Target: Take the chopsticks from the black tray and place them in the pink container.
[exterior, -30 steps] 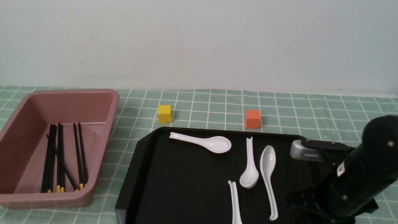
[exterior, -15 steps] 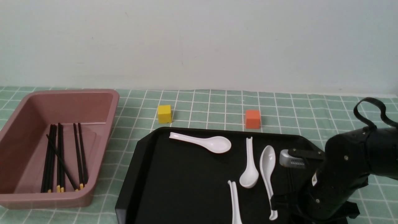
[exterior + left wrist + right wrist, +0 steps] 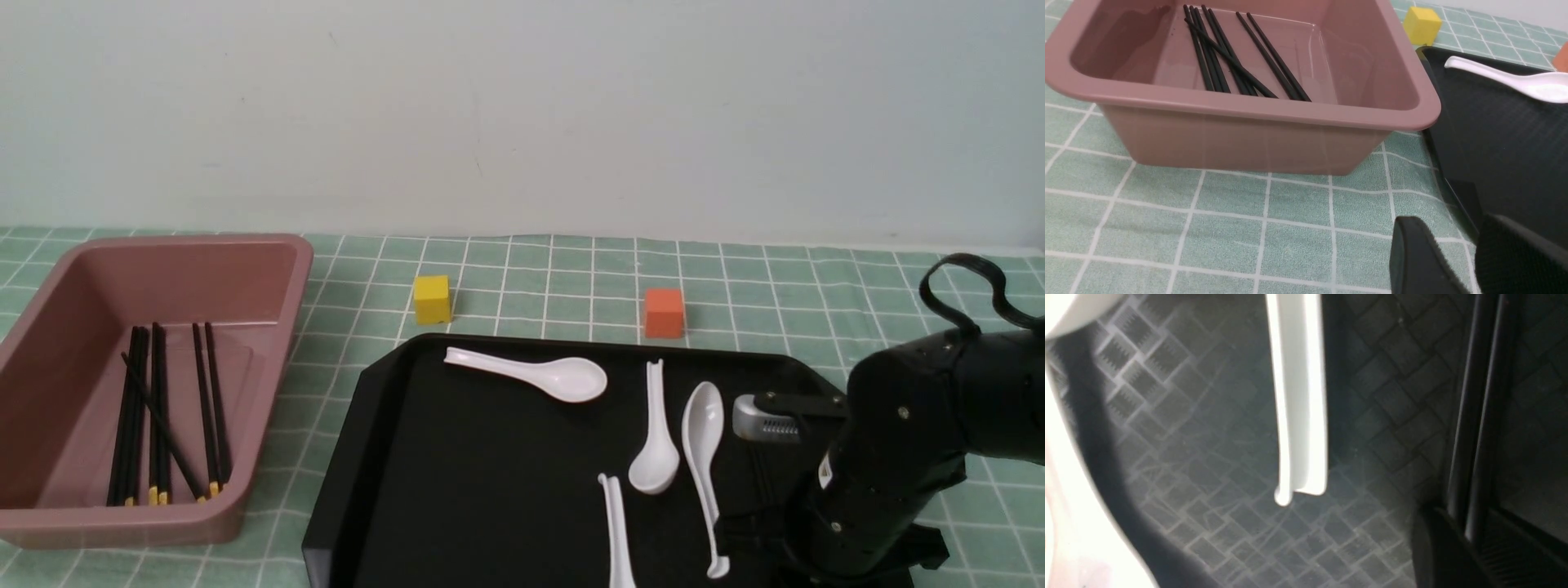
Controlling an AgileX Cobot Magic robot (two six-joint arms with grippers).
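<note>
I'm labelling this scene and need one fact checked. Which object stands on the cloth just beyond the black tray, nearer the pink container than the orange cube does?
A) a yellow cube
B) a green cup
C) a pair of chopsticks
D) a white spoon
A: the front view shows the yellow cube on the cloth between the pink container and the orange cube.

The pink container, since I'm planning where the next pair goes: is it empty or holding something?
Holding something: several black chopsticks lie inside.
</note>
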